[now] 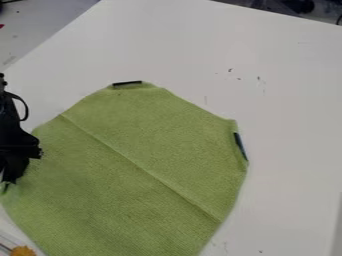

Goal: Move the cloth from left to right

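The green cloth [147,165] extends rightward from the hand [9,181], which stands at its left edge; whether open or closed, we cannot tell.

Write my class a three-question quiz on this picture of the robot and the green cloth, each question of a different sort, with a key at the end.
1. Multiple choice. Where in the picture is the gripper?
a) top right corner
b) left edge
c) bottom right corner

2. True or false. A straight crease runs slantwise across the cloth.

3. Fill the gap. As the picture shows it, one dark strip sits on the cloth's top edge, and a second dark strip sits on its ____ edge.

Key: 1 b; 2 true; 3 right
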Controlling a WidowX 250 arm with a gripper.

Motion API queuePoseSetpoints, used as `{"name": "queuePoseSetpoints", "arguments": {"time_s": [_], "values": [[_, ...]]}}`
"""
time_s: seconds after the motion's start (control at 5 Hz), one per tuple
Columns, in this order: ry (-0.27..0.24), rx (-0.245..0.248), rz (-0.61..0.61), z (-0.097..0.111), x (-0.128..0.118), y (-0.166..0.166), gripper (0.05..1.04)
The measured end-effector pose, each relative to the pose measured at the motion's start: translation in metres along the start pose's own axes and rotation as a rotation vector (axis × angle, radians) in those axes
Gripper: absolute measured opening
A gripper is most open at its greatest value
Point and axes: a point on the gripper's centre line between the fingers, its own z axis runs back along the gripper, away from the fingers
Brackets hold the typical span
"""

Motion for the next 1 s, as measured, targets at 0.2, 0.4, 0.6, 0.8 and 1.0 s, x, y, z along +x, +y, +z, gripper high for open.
{"name": "queuePoseSetpoints", "arguments": {"time_s": [0.2,0.4,0.6,0.8,1.0], "values": [[0.008,0.013,-0.008,0.000,0.000,-0.001,0.170],[0.020,0.040,-0.038,0.008,0.002,-0.003,0.080],[0.007,0.103,-0.062,0.030,0.017,-0.008,0.067],[0.006,0.157,-0.092,0.054,0.038,-0.029,0.066],[-0.022,0.147,-0.116,0.064,0.059,-0.057,0.066]]}}
